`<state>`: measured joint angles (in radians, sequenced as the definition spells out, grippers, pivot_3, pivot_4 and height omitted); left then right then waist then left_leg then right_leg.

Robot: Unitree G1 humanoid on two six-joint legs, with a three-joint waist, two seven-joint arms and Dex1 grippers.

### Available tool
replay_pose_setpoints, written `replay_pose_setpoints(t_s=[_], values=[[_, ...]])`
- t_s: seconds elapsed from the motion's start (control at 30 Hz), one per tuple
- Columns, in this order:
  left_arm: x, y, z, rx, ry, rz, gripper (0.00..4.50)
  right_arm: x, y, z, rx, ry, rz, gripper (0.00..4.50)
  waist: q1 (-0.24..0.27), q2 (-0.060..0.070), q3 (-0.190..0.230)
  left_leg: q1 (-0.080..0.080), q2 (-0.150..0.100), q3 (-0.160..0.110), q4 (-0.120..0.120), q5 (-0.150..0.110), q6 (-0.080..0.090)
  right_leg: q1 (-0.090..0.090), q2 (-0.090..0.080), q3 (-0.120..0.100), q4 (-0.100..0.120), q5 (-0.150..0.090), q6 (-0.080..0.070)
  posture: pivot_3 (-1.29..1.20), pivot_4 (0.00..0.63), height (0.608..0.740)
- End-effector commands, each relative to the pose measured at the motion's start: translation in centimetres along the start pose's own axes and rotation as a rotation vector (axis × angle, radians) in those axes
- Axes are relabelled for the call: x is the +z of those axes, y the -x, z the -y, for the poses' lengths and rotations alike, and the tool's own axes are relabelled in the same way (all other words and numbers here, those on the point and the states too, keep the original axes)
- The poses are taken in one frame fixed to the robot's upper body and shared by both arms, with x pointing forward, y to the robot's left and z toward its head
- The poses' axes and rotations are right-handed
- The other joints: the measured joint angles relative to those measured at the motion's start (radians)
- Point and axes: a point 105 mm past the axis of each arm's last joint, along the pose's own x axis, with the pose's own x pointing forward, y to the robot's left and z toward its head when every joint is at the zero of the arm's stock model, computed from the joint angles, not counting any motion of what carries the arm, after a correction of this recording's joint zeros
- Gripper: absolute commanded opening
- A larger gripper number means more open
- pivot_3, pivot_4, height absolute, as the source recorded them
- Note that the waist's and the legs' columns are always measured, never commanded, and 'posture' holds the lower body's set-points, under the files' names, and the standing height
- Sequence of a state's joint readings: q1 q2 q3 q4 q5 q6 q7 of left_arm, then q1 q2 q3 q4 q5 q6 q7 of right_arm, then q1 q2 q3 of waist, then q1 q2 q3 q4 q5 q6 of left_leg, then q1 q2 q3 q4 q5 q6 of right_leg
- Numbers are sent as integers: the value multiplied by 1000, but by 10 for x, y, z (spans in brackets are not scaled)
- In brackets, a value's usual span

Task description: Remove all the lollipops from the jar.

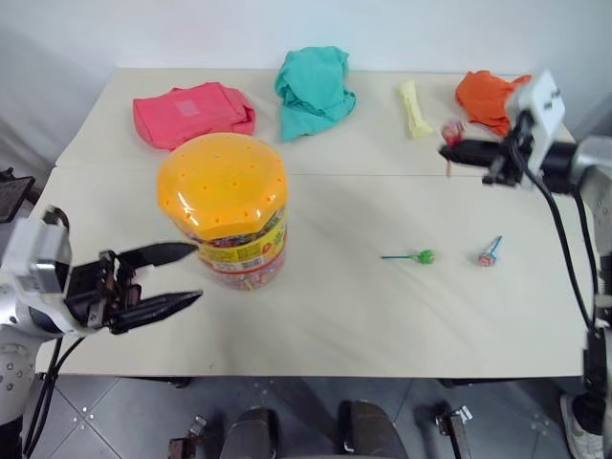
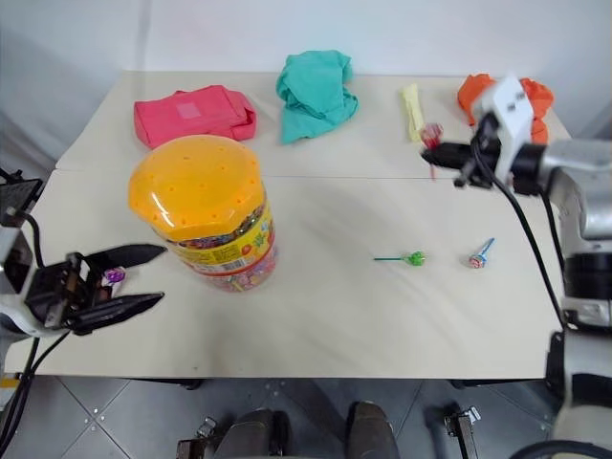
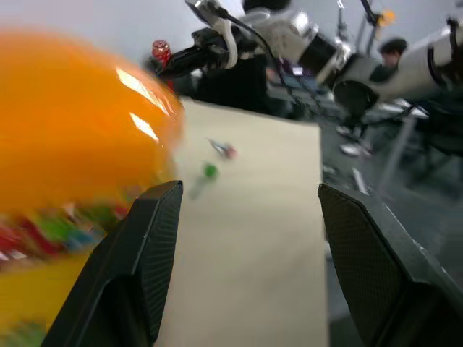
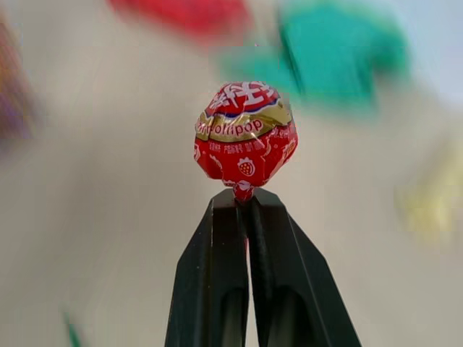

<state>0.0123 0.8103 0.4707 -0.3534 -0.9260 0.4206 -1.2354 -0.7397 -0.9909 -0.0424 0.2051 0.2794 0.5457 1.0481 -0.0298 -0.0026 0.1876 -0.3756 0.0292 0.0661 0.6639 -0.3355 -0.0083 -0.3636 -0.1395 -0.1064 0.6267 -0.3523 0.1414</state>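
From the head, the jar [image 1: 226,210] stands lidded beside the part-open left gripper [image 1: 191,277]; green lollipop [image 1: 424,256] and blue lollipop [image 1: 489,254] lie on open table [image 1: 363,316]. Right wrist view: the right gripper [image 4: 247,206] pinches the red lollipop [image 4: 244,130] stick above the table.

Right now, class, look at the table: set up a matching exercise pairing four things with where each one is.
Things:
1. red lollipop
2. green lollipop
3. jar
4. pink cloth

Places:
A. at the table's far left
B. lying on the table beside the blue-stick lollipop
C. pinched between the right gripper's fingers
D. standing just beyond the open left gripper

Pairs: 1-C, 2-B, 3-D, 4-A
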Motion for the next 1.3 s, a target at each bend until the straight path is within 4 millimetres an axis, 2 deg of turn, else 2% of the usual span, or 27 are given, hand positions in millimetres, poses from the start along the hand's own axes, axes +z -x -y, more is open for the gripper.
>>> replay_pose_setpoints(t_s=[0.03,0.1,0.17,0.33,0.43,0.57,0.67,0.8,0.9,0.97,1.07,1.17,1.23,1.3], values=[[-3,-2,1,-24,-23,-21,3187,-42,23,0,-72,61,-182,37,4,0,0,0,0,0,0,0,0,0,0,0,0,0,0,0,150,740],[-7,-5,2,-39,0,-21,3187,-74,25,-6,-110,9,-249,37,5,0,0,0,0,0,2,0,0,1,0,1,0,0,0,0,150,740],[-10,-6,3,-44,14,-33,3187,-89,25,-12,-123,-30,-264,37,2,0,0,0,0,0,3,0,0,2,-1,2,-1,0,0,0,150,740],[-9,-3,-2,-11,9,-57,3187,-101,23,-26,-100,-107,-266,37,3,0,0,3,1,0,3,0,0,2,0,3,0,0,0,0,150,740],[-8,-1,-3,5,4,-68,3187,-103,25,-30,-93,-122,-272,761,6,0,0,3,1,-1,3,0,0,3,-1,3,0,0,0,0,150,740],[-9,2,-8,49,-8,-94,3187,-96,26,-31,-83,-100,-224,2071,14,0,0,3,0,-1,3,0,0,3,-1,3,-1,0,0,0,150,740],[-10,5,-12,92,-16,-107,3187,-83,26,-32,-59,-63,-138,3085,22,0,0,3,0,-1,3,0,0,3,-1,3,-1,0,0,0,150,740],[-18,14,-24,207,-49,-153,3187,-50,33,-44,29,34,130,4444,28,0,0,3,0,0,2,0,0,3,0,3,-1,0,0,0,150,740],[-29,25,-28,275,-49,-199,3187,-26,44,-58,85,24,384,4481,29,0,0,3,0,0,2,0,0,4,0,2,-1,0,0,0,150,740],[-39,36,-30,338,-38,-216,3187,-18,45,-88,216,7,469,4481,29,0,0,3,0,0,2,0,0,4,0,2,-1,0,0,0,150,740],[-52,47,-33,407,-31,-251,3187,-32,41,-131,382,80,435,4481,31,0,0,3,1,-1,2,0,0,4,1,1,-1,0,0,0,150,740],[-63,54,-29,463,-26,-259,3187,-49,33,-157,414,105,418,4481,31,-2,-1,3,0,-1,3,-1,0,5,0,1,-1,1,0,0,150,740],[-72,57,-23,483,-40,-288,3187,-56,28,-165,394,126,422,4481,30,-3,-2,5,0,-1,4,-1,0,6,0,2,-1,1,0,0,150,740],[-76,59,-23,527,-69,-307,3187,-54,24,-164,339,126,447,4481,30,-3,-2,5,0,-1,3,-1,0,6,0,2,-1,1,0,0,150,740]])
